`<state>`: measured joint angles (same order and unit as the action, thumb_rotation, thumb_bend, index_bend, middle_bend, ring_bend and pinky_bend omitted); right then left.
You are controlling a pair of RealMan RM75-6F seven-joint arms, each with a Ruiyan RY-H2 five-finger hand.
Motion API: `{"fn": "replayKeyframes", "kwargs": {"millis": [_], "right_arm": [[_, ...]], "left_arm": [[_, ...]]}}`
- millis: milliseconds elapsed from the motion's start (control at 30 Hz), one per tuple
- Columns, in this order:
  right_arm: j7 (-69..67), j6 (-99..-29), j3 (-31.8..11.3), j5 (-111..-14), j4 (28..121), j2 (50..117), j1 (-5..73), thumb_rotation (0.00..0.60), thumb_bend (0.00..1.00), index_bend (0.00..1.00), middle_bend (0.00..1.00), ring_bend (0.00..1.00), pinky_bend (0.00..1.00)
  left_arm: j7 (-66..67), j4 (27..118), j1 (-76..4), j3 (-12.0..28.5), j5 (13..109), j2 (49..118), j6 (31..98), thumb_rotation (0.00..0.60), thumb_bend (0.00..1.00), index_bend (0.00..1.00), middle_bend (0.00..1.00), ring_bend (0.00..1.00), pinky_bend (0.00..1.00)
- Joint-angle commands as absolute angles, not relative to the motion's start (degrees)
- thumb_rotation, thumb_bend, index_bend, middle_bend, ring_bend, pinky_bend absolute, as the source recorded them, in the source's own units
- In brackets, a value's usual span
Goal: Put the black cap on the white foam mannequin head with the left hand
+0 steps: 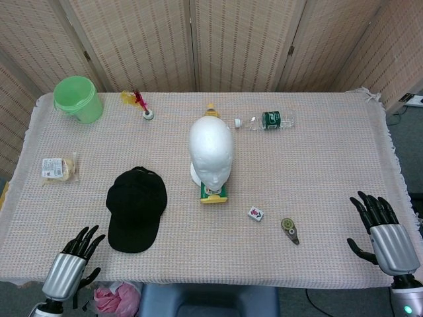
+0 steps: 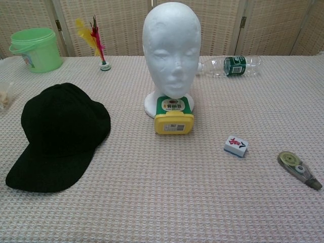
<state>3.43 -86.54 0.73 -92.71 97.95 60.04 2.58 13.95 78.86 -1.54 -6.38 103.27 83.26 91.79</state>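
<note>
Head view and chest view of the bench (image 1: 317,165) under its woven cloth. The black cap (image 1: 135,209) lies flat at lower left of centre in the head view, crown toward the top of the frame and brim toward the bottom edge; in the chest view it fills the left side. The white foam head (image 1: 211,149) stands upright at centre, facing the lower edge, with a yellow box (image 1: 213,194) touching its base in front. Cap and foam head are apart, with bare cloth between them.

We judge the cap to be light, soft and floppy: the crown should collapse under a pinch, while the brim looks stiffer. We would take hold at the brim or the brim-crown seam, so the crown hangs open and can be drawn over the foam head. The foam head also looks light and could tip if pushed sideways.

The left hand (image 1: 69,265) sits at the lower left corner, short of the cap, fingers (image 1: 87,239) spread and holding nothing. The right hand (image 1: 383,228) sits at the lower right, fingers likewise spread, empty, touching no object. Neither hand appears in the chest view.

A green bucket (image 1: 78,98) and a water bottle (image 1: 264,121) lie along the far side.
</note>
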Motion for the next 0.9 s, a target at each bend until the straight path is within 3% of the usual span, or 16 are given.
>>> {"fn": "replayKeyframes", "kwargs": {"millis": [33,133,233,900], "right_arm": [[3.41,-86.04,0.81,-92.81,98.01,60.06,2.80,0.600,0.21,0.00,0.00,0.00,0.00],[3.30,-85.68,0.87,-93.00,98.09,60.05,3.00,0.600,0.21,0.00,0.00,0.00,0.00],[3.16,-85.67,0.92,-93.28,98.18,59.97,3.04,0.600,0.21,0.00,0.00,0.00,0.00],[3.46,-85.51,0.94,-93.20,98.38,59.84,2.91,0.600,0.21,0.00,0.00,0.00,0.00]], "left_arm": [[15.86,78.23,-1.57,-6.17,103.79,84.93,91.72,0.600,0.23,0.20,0.11,0.11,0.34],[16.47,77.41,-1.51,-6.46,104.55,86.51,91.88,0.600,0.23,0.22,0.15,0.12,0.35],[17.55,77.44,-1.62,-6.60,104.51,87.32,91.09,0.600,0.23,0.23,0.17,0.19,0.43],[18.98,69.58,-4.75,-5.46,105.40,94.62,88.24,0.600,0.23,0.31,0.27,0.23,0.47]]}}
